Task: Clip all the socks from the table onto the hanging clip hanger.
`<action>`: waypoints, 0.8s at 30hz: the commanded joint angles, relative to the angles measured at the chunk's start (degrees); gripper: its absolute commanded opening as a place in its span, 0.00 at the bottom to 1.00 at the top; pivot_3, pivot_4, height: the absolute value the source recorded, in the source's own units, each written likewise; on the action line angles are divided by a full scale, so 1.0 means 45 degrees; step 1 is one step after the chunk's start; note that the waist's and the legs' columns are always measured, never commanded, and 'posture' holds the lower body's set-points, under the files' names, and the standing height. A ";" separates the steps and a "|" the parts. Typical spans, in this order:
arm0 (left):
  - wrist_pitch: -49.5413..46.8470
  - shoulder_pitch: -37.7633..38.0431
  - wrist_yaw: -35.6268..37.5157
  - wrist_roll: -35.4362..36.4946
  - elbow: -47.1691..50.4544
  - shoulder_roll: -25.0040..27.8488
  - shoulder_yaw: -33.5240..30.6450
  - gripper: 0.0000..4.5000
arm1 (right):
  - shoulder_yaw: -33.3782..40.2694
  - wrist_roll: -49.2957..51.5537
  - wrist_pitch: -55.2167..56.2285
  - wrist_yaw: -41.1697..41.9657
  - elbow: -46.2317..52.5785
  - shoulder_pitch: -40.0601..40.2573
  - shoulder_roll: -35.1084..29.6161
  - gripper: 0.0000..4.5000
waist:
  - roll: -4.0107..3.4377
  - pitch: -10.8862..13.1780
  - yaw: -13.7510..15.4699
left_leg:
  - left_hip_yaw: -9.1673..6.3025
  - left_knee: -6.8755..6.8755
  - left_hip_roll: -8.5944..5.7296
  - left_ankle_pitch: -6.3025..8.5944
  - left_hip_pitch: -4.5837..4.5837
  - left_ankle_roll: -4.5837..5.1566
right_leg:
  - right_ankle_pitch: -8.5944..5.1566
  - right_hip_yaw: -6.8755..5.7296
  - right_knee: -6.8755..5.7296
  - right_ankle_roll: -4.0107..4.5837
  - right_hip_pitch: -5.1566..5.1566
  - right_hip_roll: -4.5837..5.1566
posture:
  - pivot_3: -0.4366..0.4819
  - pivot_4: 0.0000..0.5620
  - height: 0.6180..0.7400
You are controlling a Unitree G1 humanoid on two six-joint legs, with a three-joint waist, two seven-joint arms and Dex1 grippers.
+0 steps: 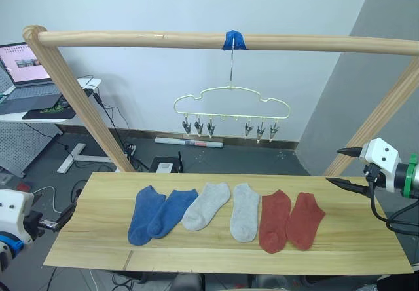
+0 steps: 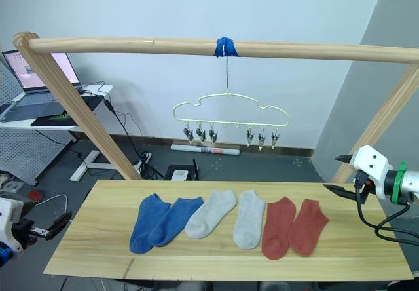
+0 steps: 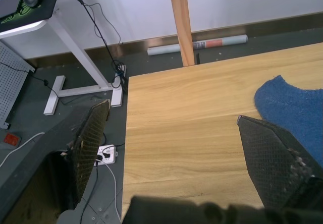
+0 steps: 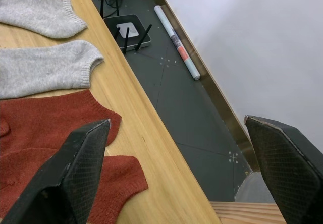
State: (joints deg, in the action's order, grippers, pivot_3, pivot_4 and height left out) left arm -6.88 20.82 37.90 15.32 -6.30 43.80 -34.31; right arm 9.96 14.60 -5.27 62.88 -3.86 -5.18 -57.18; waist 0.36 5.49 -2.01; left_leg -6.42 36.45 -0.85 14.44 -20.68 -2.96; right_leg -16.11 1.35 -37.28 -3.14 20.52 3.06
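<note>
Six socks lie in a row on the pale wood table (image 1: 98, 242): two blue socks (image 1: 145, 213) (image 1: 173, 211), two light grey socks (image 1: 206, 205) (image 1: 245, 211) and two rust-red socks (image 1: 275, 219) (image 1: 305, 219). The pale-yellow clip hanger (image 1: 230, 101) hangs above and behind them, its clips bare. My left gripper (image 1: 64, 217) hovers open at the table's left end, a blue sock (image 3: 292, 108) just beyond one finger. At the right end, my right gripper (image 1: 347, 167) stands open and empty above the far edge, beside the red socks (image 4: 50, 118).
A round wooden pole (image 1: 131, 40) spans overhead on slanted legs, with blue tape (image 1: 234, 40) holding the hanger's hook. Behind the table on the floor are a router (image 1: 165, 166), a paper roll (image 1: 190, 142) and cables. A desk with a laptop (image 1: 26, 75) stands far left.
</note>
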 commanded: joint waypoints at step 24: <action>0.0379 -0.0593 0.1070 0.1288 0.1034 -0.0194 -0.0823 1.00 | 0.0472 0.0123 0.0275 -0.0182 0.0364 0.0193 0.0149 0.99 | 0.0015 -0.0013 -0.0008 | 0.0013 0.0000 0.0011 0.0000 0.0005 0.0000 | 0.0001 0.0010 -0.0002 0.0000 0.0000 -0.0008 | 0.39 0.06 1.00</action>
State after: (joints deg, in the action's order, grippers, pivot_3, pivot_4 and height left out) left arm -5.69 19.01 43.65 21.26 -3.74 42.63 -37.61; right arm 10.02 14.61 -4.53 62.33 -3.79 -4.23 -56.41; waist 0.43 5.43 -2.04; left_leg -6.36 36.45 -0.80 14.44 -20.66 -2.96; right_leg -16.10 1.39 -37.29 -3.14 20.52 3.03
